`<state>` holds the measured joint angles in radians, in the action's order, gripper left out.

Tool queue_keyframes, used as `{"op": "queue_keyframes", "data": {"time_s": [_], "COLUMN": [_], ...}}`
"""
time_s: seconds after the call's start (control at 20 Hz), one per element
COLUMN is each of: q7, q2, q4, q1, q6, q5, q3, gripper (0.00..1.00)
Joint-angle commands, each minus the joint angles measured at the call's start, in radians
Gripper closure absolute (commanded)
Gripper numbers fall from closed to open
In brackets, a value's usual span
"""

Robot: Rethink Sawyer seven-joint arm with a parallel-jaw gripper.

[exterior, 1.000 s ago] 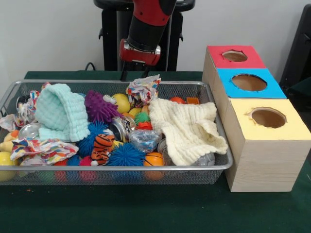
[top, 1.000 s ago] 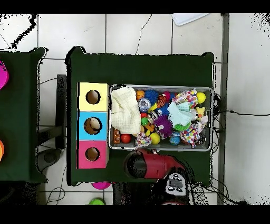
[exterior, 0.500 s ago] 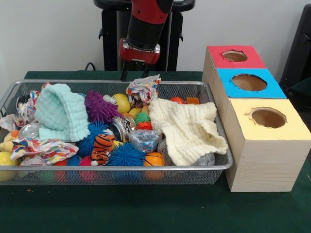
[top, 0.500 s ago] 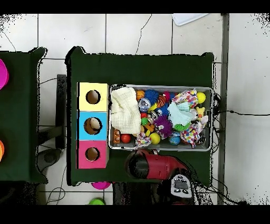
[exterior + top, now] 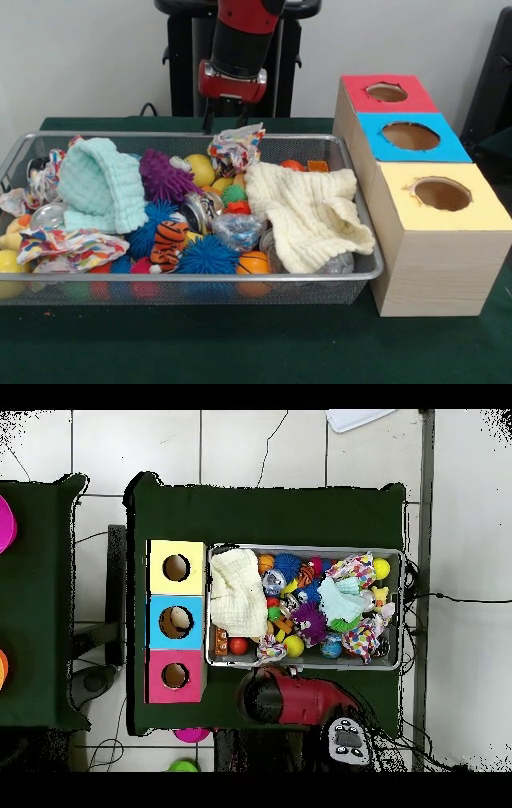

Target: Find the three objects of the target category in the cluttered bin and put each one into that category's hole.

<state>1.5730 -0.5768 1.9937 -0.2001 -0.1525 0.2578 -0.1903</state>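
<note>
Front view: a silver wire-mesh bin [image 5: 192, 290] on a dark green tabletop brims with soft toys, spiky rubber balls and cloths, while a wooden box [image 5: 436, 264] topped with red, blue and yellow holed panels stands just beside its end. Which category is wanted cannot be read from the scene; likely candidates include the crumpled colourful paper wad [image 5: 236, 146] at the bin's far rim, which looks light and crushable and would best be pinched across its bunched top, and the blue spiky rubber ball [image 5: 206, 255] near the front rim, springy and liable to slip unless taken squarely across its middle. A cream knitted cloth [image 5: 308, 212] drapes over the end nearest the box and may hide further items. The red and black arm hangs nearly upright behind the bin's far rim, its gripper [image 5: 226, 118] above and just behind the paper wad, the two thin dark fingers spread apart and holding nothing. Overhead, the arm's red body lies outside the bin's edge.
</note>
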Motion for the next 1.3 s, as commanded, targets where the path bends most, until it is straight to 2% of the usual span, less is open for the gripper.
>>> {"op": "queue_keyframes", "data": {"time_s": [0.05,0.8,1.3], "q7": [0.155,0.145,0.135], "q2": [-0.065,-0.143,-0.128], "q4": [-0.077,-0.072,-0.087], "q1": [-0.001,0.021,0.011], "q6": [0.035,-0.065,-0.05], "q5": [-0.047,-0.073,-0.072], "q3": [0.136,0.138,0.145], "gripper": [0.0,0.0,0.0]}}
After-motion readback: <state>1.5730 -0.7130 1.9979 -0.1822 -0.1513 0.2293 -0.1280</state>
